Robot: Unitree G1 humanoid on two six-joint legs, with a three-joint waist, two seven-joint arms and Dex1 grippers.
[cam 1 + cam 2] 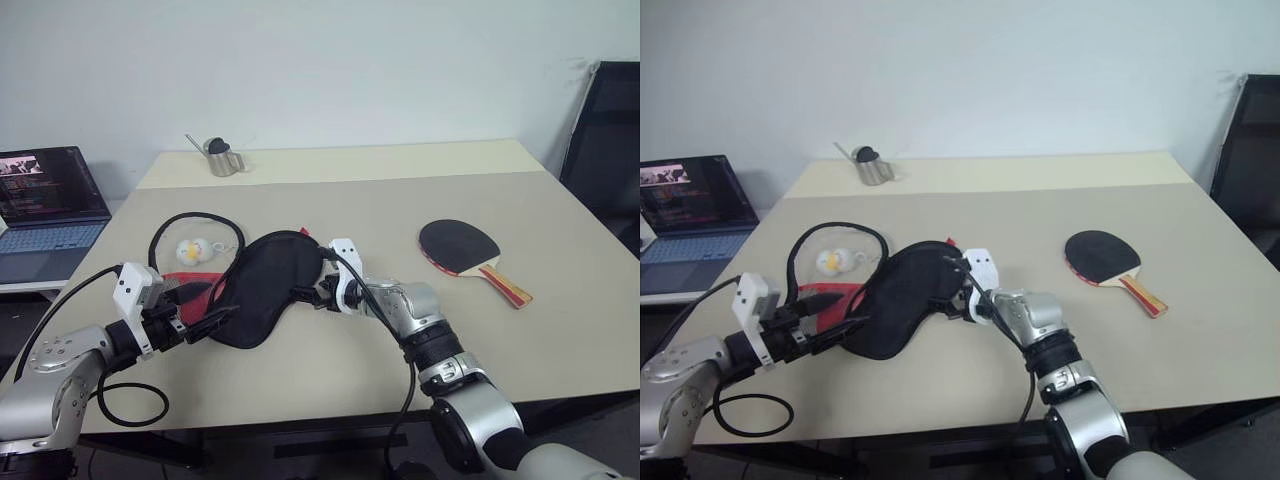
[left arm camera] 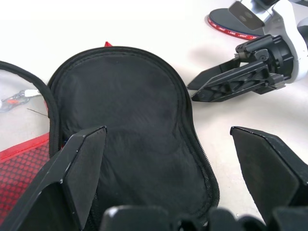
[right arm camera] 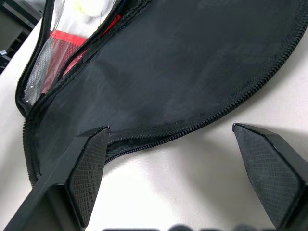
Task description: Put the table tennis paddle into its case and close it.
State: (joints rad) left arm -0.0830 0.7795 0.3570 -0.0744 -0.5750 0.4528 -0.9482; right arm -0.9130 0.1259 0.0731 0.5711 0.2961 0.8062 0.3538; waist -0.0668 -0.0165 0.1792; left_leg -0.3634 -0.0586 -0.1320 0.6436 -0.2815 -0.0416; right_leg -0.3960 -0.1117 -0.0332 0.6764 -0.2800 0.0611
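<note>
Both hands, left (image 1: 222, 317) and right (image 1: 306, 293), spread open at the black-red fabric paddle-shaped case (image 1: 262, 288), nothing gripped. Red-edged, black-rubber paddle (image 1: 462, 249) lies apart on the surface (image 1: 560, 300). Next, probably: spread case, fetch paddle.

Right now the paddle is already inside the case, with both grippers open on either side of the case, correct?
Not quite. The paddle lies bare on the table, apart from the case, as the left eye view shows. The rest holds: the left gripper and right gripper are open, one on each side of the case.
</note>
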